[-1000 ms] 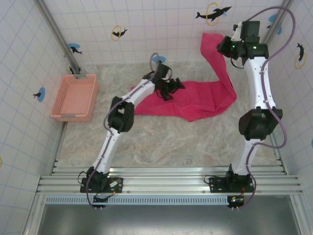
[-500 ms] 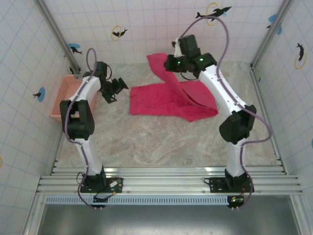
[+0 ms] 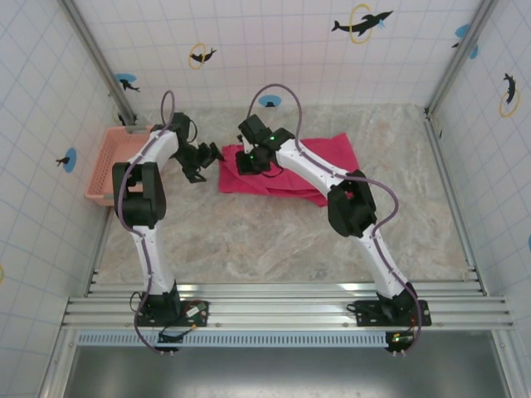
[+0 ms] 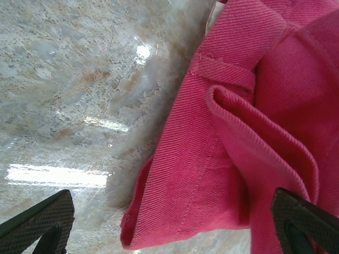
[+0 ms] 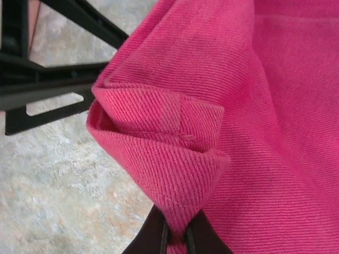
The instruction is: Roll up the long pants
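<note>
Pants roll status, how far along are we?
Done: the long pants lie doubled over, flat on the table. In hand: the right gripper is shut on a pinched fold at the end nearest the left gripper, which hangs open beside that edge, holding nothing. Left: the rolling itself; no rolled tube is visible yet.

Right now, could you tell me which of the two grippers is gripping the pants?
The right gripper: its jaws are shut on a fold of the long pants, while the left gripper stands wide open beside their edge.
</note>
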`<state>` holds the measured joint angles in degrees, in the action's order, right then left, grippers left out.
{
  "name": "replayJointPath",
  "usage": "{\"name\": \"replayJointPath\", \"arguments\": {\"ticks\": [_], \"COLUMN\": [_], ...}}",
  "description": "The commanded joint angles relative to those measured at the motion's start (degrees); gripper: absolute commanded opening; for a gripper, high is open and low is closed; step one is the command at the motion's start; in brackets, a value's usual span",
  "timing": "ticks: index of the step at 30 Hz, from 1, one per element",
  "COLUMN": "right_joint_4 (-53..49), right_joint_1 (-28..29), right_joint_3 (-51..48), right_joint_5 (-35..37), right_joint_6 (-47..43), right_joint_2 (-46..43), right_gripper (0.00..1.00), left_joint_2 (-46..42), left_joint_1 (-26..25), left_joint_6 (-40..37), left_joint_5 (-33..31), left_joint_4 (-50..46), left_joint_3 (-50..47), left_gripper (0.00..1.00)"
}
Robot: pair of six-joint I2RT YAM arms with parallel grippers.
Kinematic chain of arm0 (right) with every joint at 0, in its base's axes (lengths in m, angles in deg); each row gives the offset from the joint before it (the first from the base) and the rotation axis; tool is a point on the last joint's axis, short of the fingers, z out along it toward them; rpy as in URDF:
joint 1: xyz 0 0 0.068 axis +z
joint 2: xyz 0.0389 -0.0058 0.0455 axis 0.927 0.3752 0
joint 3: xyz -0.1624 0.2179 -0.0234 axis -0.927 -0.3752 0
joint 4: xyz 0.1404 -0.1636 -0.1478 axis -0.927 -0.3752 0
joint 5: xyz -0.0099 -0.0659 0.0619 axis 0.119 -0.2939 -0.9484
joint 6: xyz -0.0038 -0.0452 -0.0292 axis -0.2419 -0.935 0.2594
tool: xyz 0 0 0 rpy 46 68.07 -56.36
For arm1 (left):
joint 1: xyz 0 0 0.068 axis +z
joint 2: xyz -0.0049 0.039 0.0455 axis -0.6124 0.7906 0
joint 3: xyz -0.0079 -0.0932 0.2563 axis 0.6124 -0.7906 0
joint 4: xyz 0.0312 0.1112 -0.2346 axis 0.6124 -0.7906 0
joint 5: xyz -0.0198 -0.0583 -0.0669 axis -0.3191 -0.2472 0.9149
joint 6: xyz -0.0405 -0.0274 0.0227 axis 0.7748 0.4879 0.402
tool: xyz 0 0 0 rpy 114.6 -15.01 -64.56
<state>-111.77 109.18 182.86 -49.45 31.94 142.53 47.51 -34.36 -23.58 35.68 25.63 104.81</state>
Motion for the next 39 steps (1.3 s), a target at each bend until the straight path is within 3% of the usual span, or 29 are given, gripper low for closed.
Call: {"name": "replayJointPath", "arguments": {"ticks": [1, 8, 15, 23, 31, 39], "right_joint_4": [-2.96, -9.98, -11.92, -13.45, -13.51, -12.26], "right_joint_1": [-0.08, 1.17, 2.02, 2.81, 2.73, 2.23], "right_joint_3": [3.26, 3.7, 1.43, -3.46, -3.99, -4.75], "right_joint_5": [0.96, -1.61, -5.84, -7.68, -8.15, -9.2], "right_joint_6": [-2.71, -7.31, -9.05, -12.18, -13.02, -12.51], "right_joint_2": [0.33, 2.69, 4.13, 2.59, 2.57, 2.55], "right_gripper": [0.0, 0.0, 0.0, 0.02, 0.01, 0.01], "left_joint_2": [0.57, -1.09, -7.24, -10.01, -11.38, -9.4], "left_joint_1": [0.43, 1.12, 1.65, 2.65, 2.65, 1.44], "left_joint_6": [-0.84, -1.69, -3.32, -0.95, 5.51, 7.32], "left_joint_5": [2.1, 0.23, -6.86, -5.24, -0.97, 1.17], "left_joint_4": [-0.59, -3.88, -6.54, -1.01, 8.64, 12.75], "left_joint_3": [0.39, 0.14, -5.36, -15.44, -16.96, -13.45], "left_gripper": [0.97, 0.97, 0.97, 0.97, 0.98, 0.97]}}
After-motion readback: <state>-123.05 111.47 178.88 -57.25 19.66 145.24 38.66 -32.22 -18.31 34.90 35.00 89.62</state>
